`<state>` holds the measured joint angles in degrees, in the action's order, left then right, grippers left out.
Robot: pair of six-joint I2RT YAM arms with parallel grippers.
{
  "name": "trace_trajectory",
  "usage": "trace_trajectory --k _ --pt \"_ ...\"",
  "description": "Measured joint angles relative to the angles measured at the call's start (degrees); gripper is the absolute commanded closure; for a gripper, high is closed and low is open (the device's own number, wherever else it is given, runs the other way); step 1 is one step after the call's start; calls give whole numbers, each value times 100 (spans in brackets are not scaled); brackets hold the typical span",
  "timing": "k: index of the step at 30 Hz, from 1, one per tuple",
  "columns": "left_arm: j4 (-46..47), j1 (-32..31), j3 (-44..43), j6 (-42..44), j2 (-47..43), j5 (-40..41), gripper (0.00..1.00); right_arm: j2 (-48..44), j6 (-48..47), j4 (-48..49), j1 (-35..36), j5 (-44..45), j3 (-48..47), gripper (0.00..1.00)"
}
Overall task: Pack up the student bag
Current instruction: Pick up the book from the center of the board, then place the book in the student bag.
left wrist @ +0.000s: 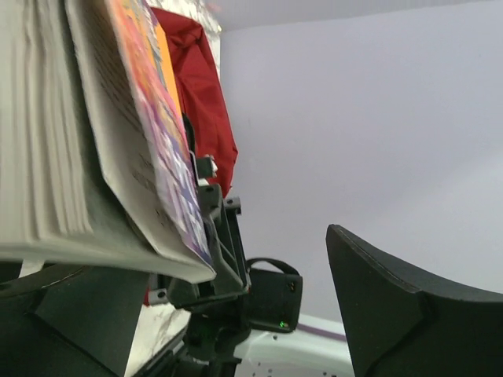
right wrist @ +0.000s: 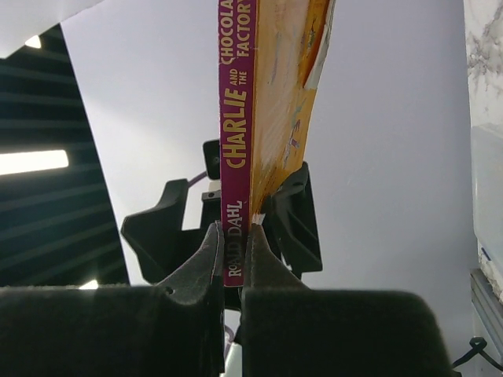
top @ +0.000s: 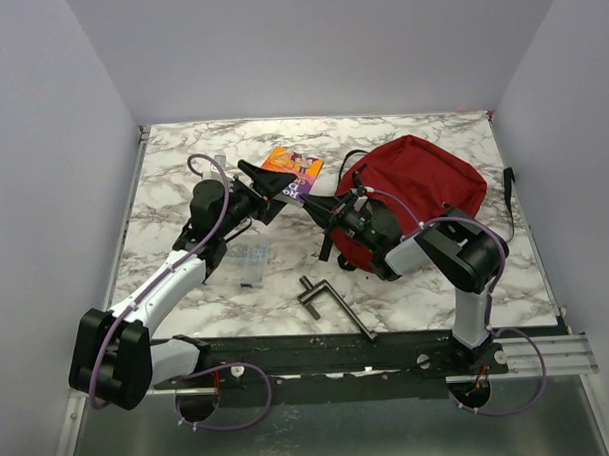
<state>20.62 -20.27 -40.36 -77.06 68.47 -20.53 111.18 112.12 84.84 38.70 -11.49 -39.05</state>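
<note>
The student bag [top: 413,184] is a dark-red backpack lying at the back right of the table; it also shows as red cloth [left wrist: 200,102] in the left wrist view. A paperback book [top: 294,172] with an orange and purple cover is held up beside the bag. My right gripper [top: 314,204] is shut on the book's purple spine [right wrist: 233,196], pinching its lower end between both pads. My left gripper [top: 271,189] stands open at the book's other side. In its wrist view the book's pages [left wrist: 71,133] hang over one finger, and the other finger [left wrist: 409,306] stands well apart.
A small clear plastic pouch [top: 248,262] lies on the marble table [top: 173,173] under the left arm. A metal T-shaped tool [top: 332,305] lies near the front edge. A black strap [top: 507,186] trails off the bag to the right.
</note>
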Motion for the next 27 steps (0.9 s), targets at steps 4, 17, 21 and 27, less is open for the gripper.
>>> trace_trajectory --k 4,17,21,27 --pt "142 -214 -13 7 111 431 20 -203 -118 -74 33 20 63 100" --pt "531 -385 -9 170 120 1268 83 -1108 -656 -903 70 286 197 100" --pt "634 -389 13 225 116 1285 100 -1434 -1045 -1296 72 304 205 66" --pt "525 -160 151 859 -234 1185 100 -2345 -2997 -2938 20 -76 308 32"
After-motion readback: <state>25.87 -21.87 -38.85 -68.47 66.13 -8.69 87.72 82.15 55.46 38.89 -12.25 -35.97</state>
